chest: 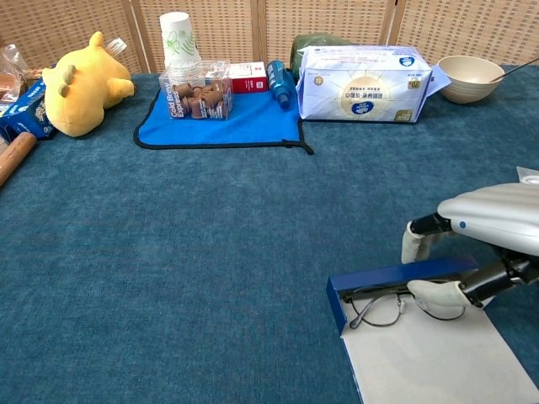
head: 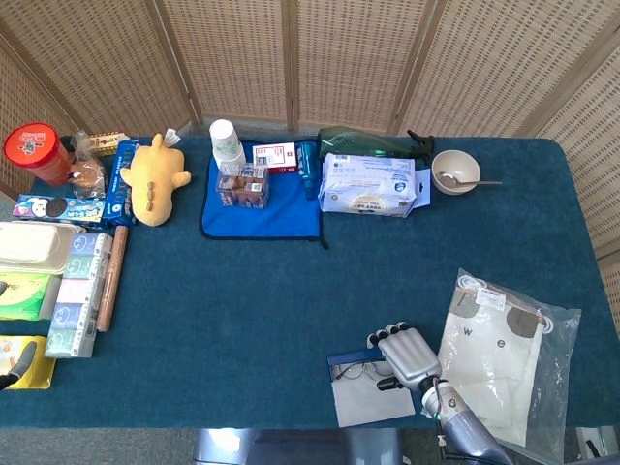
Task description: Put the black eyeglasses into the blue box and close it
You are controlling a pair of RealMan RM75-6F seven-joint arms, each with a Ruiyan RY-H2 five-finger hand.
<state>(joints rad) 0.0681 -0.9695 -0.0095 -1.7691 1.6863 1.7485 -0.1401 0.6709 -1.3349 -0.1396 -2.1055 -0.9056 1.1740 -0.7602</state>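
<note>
Matt felt table (chest: 210,252) (rough), glossy bowl (chest: 472,77)

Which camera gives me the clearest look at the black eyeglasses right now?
The chest view: the black eyeglasses sit close up in the blue box, one lens clear, the other behind the right hand. The head view shows them small, partly hidden by that hand.

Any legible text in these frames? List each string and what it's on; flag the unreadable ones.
"w e": letters on the clear plastic bag with white contents, head view.
"Gold", then a word starting "Bro": side of the clear box of brown snacks, chest view; the rest is too blurred to read.
White tissue pack: printed logo and lines, too small to read.
Red-and-white box, red canister lid, blue snack boxes: print blurred, unreadable.
</note>
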